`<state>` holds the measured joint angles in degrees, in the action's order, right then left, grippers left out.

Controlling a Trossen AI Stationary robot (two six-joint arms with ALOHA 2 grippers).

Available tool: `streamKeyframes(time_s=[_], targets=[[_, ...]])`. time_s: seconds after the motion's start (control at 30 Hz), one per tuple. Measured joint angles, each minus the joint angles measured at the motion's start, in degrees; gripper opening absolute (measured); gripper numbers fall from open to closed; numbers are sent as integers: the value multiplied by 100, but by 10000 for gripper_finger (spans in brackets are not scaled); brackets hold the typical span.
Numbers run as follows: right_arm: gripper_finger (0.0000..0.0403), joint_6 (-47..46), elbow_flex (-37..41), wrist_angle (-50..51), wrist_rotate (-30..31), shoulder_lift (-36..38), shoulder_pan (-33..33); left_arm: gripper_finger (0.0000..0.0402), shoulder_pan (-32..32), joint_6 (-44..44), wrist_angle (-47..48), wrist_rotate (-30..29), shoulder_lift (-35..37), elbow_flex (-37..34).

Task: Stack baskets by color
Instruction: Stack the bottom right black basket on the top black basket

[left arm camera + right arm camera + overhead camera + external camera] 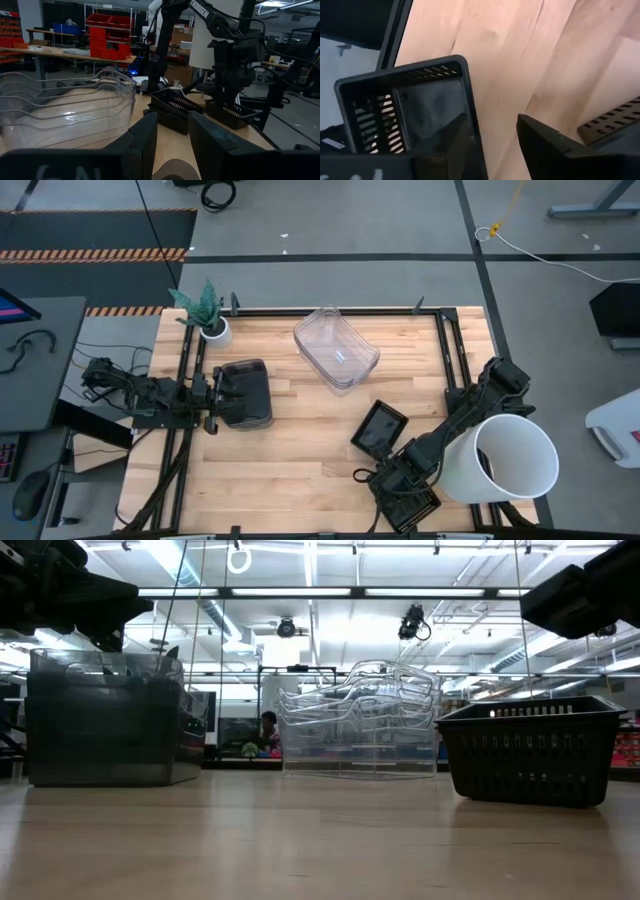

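Clear stack [336, 350] mid-table, grey stack [245, 393] left, two black mesh baskets [380, 429] apart, front right.

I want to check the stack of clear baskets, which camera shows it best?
The low view: the clear baskets stand side-on, so their nested rims can be told apart. The high view shows the stack from above, layers merged. The left wrist view catches only part. The right wrist view misses it.

Wooden table [300, 450] with grey baskets [245, 393], clear baskets [337, 348], black baskets [380, 429], plant pot [215, 332].
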<state>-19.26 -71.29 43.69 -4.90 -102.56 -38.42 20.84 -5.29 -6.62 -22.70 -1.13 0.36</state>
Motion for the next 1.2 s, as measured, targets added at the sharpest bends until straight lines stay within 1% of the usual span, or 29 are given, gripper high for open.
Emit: streamKeyframes(time_s=[0.17, 0.2, 0.27, 0.37, 0.67, 0.8, 1.07, 1.13, 1.2], targets=[[188, 75, 2, 17, -159, -52, -135, 119, 0, -1, -1, -2, 2, 0], [189, 162, 2, 14, -134, -52, -174, 119, 2, -1, -1, -2, 0, 0], [188, 308, 2, 30, 117, -53, -260, 119, 0, 1, -1, 0, 2, 0], [181, 465, 45, 74, 356, -55, -353, 119, 2, -1, 0, -1, 0, 0], [150, 541, 445, 65, 271, -57, -356, 119, 0, 0, 1, 0, 1, 0], [117, 636, 530, 65, 231, -57, -340, 119, 2, -1, 1, 0, 2, 0], [16, 725, 592, 58, 115, -57, -306, 119, 0, -1, 0, -1, 2, 0], [10, 772, 588, 59, -43, -57, -257, 119, 0, 1, -1, -2, 2, 0], [15, 773, 545, 80, -116, -57, -217, 119, 0, -1, -1, 0, 0, 0]])
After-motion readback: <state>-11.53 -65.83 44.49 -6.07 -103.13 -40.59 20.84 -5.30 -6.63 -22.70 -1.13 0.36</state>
